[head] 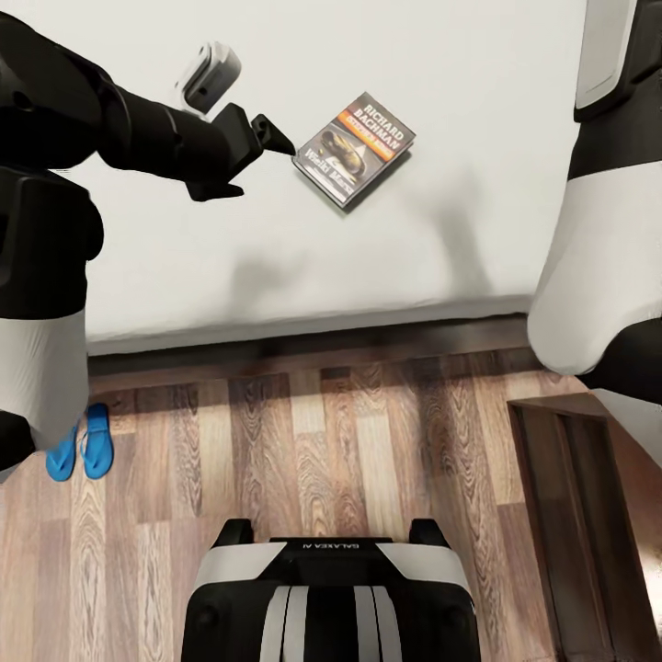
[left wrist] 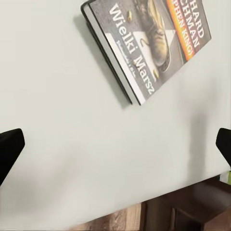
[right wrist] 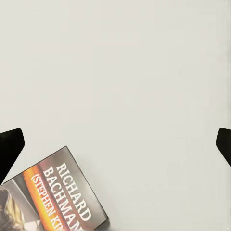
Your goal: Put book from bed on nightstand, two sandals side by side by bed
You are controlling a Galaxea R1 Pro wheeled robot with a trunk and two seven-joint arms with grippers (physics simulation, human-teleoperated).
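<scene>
The book (head: 354, 149), dark-covered with white "RICHARD BACHMAN" lettering and an orange band, lies flat on the bed's pale mattress (head: 276, 257). My left gripper (head: 267, 171) hovers open just left of the book, one fingertip close to its corner; the left wrist view shows the book (left wrist: 149, 43) ahead of the wide-spread left gripper (left wrist: 115, 144). My right gripper (right wrist: 115, 144) is open above bare mattress, with the book (right wrist: 53, 202) off to one side. Two blue sandals (head: 83, 446) lie side by side on the floor by the bed, partly hidden by my left arm.
The bed's dark wooden frame (head: 303, 345) runs across the view above the wood-plank floor (head: 322, 441). A dark-brown wooden piece of furniture (head: 570, 496) stands at the lower right. My right arm (head: 598, 230) fills the right edge; my base (head: 322, 598) is at the bottom.
</scene>
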